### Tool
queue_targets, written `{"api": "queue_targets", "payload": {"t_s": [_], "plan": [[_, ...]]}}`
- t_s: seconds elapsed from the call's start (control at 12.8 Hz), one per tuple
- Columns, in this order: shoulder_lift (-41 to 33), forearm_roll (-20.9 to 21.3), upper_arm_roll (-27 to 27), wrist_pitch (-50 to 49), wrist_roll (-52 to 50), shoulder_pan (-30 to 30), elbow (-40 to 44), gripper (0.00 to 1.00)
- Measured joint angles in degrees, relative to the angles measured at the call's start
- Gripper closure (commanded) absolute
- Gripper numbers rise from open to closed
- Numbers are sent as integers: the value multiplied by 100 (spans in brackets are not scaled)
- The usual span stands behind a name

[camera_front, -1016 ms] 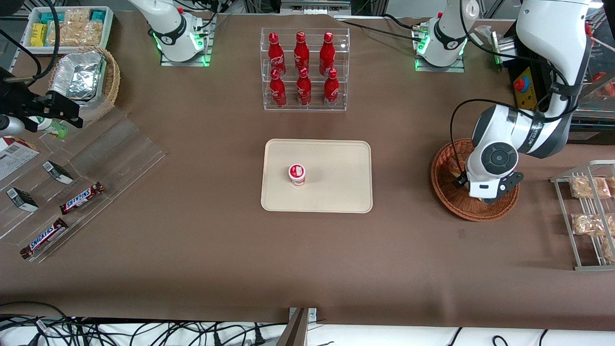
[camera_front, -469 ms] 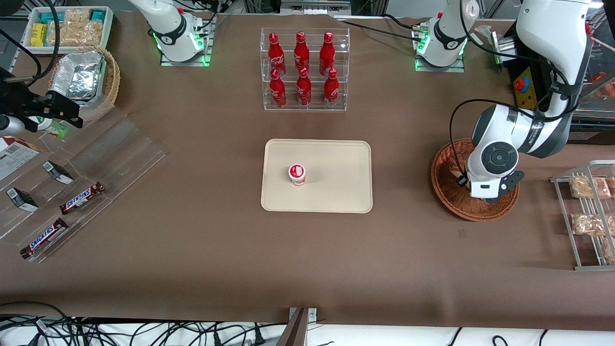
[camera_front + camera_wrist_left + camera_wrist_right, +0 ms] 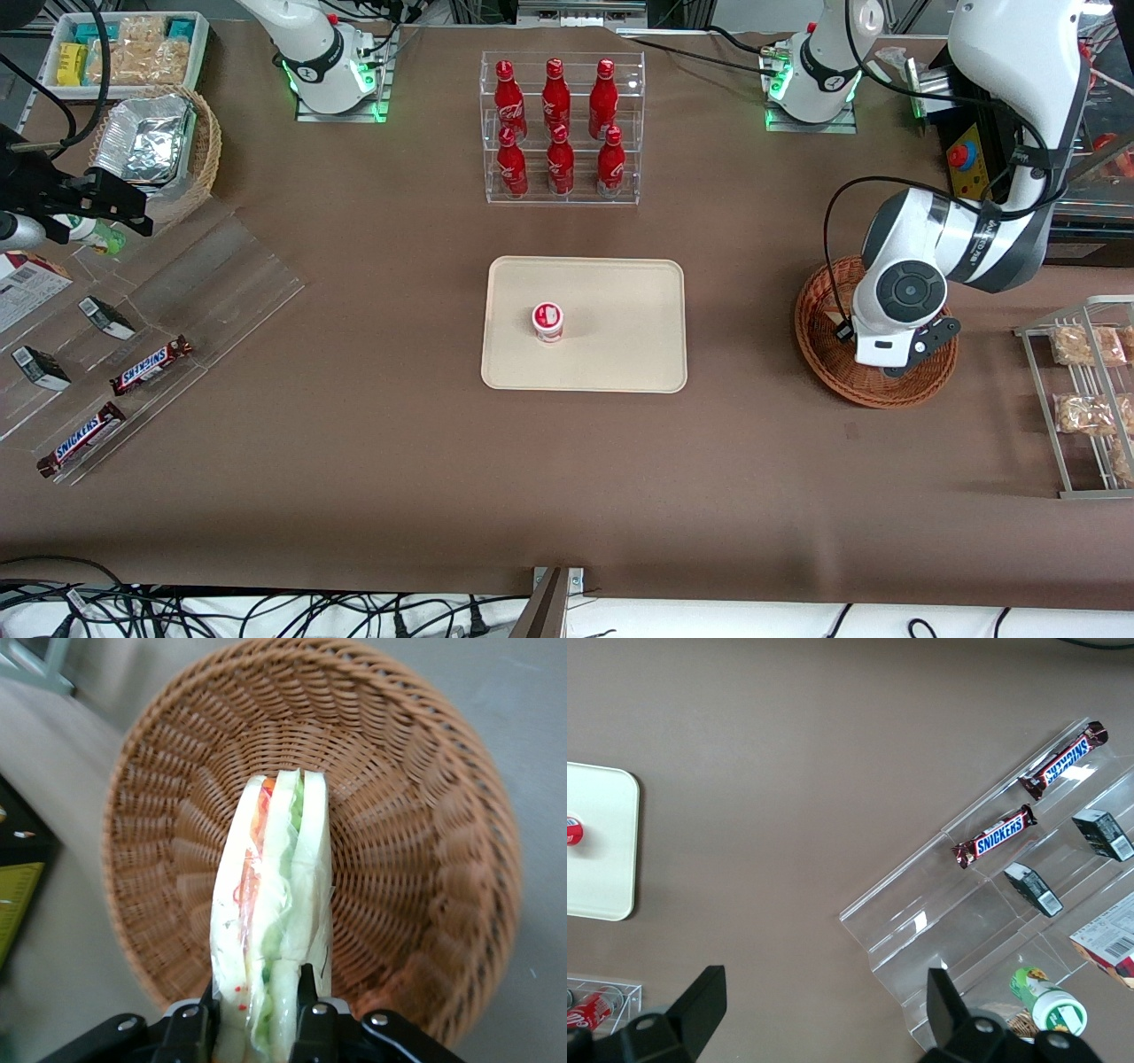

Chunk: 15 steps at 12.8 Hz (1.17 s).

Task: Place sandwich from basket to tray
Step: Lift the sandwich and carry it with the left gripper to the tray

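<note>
Two claw (image 3: 257, 1014) fingers pinch wrapped sandwich (image 3: 275, 912).

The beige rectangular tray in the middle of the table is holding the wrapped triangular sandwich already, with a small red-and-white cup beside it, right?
Not quite. The beige rectangular tray holds only the small red-and-white cup. The wrapped triangular sandwich is clamped in the left arm's gripper over the reddish-brown wicker basket, as the left wrist view shows.

Wrapped sandwich (image 3: 275, 912) upright above basket (image 3: 425, 815), gripper (image 3: 259, 1014) fingers (image 3: 312, 1023) pinching it.
</note>
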Motion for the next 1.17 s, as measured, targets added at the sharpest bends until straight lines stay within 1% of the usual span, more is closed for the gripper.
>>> {"api": "queue_targets", "payload": {"t_s": [0.23, 0.39, 0.47, 0.55, 0.7, 0.86, 1.17], "plan": [[-65, 0, -328, -949, 675, -21, 764, 66], [-79, -1, -737, -1406, 941, -55, 1152, 66], [-79, -1, -959, -1484, 971, -136, 1232, 66], [-76, -1, -1114, -1495, 973, -286, 1244, 66], [-10, -3, -1217, -1436, 973, -735, 1243, 66], [86, -117, -1232, -1035, 972, -1125, 1242, 66], [391, -301, -1259, -268, 912, -1690, 1237, 65]]}}
